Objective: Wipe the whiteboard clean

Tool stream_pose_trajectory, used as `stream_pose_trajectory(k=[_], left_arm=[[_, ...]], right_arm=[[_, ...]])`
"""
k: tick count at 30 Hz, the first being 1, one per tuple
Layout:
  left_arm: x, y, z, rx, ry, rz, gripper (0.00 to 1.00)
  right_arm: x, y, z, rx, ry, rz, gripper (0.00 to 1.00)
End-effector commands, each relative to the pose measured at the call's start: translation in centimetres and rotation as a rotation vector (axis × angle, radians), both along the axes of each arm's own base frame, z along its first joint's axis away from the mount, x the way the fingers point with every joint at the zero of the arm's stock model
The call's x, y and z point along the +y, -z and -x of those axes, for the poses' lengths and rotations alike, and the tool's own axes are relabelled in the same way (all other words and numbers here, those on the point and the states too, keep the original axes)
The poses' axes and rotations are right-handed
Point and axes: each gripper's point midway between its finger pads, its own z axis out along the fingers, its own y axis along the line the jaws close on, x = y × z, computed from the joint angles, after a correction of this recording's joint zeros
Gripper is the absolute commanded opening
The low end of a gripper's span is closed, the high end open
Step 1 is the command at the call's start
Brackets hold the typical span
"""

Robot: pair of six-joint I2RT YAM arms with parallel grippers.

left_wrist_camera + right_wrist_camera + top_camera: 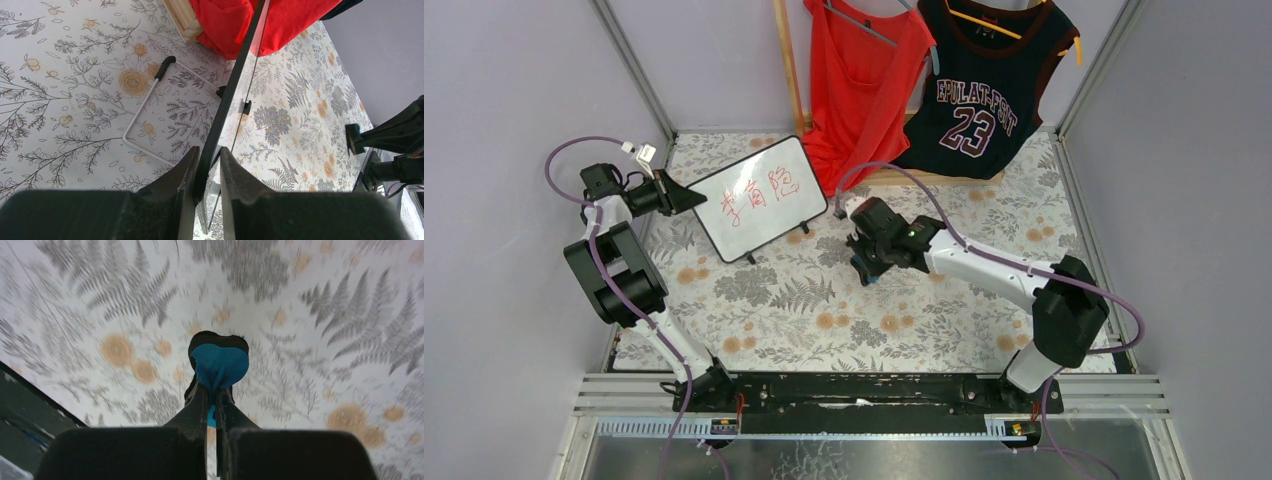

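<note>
The whiteboard (759,198) stands tilted on the floral tablecloth at the back left, with red handwritten characters across its white face. My left gripper (692,198) is shut on its left black edge; in the left wrist view the board's black frame (235,85) runs edge-on between my fingers (177,175). My right gripper (867,270) is to the right of the board, apart from it, and shut on the blue eraser (220,365), which sticks out past the fingertips well above the cloth. The eraser barely shows in the top view.
A red top (864,80) and a dark "23" jersey (984,90) hang on a wooden rack at the back. The board's wire stand (145,115) rests on the cloth behind it. Grey walls close in both sides.
</note>
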Motion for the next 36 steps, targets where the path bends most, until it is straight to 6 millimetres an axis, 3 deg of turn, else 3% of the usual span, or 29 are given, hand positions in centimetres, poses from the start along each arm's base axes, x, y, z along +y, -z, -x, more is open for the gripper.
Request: stream_pose_trajectory(k=[1,4,10,16,21,28,36], left_arm=[[0.4,1.8,0.3,0.062,-0.035,-0.040,0.00],[0.4,2.0,0.3,0.066,-0.036,-0.039,0.00],[0.6,1.8,0.1,0.067,-0.039,-0.034,0.00],[0.6,1.5,-0.1,0.069,-0.037,-0.039,0.00],[0.9,1.2,-0.3,0.069,-0.036,-0.050,0.00],[0.9,1.0,-0.4,0.073,-0.040,-0.046,0.00],[0.6,1.1,-0.2,0.080,-0.043,-0.039,0.00]], right_arm=[[4.3,-5.7,-4.3,-0.197,-0.024,-0.120,0.00],[7.6,-7.5,-6.8,-0.299,-0.052,-0.169,0.00],[13.3,-8.7,-11.4,-0.423,-0.058,-0.162,0.00],[16.7,-9.7,-15.1,-0.496,-0.029,-0.172,0.00],[17.6,-10.2,-18.4,-0.527,0.012,-0.208,0.00],[17.0,-11.1,-23.5,-0.533,0.076,-0.299,0.00],[16.0,-11.4,-25.3,-0.550,0.059,-0.307,0.00]])
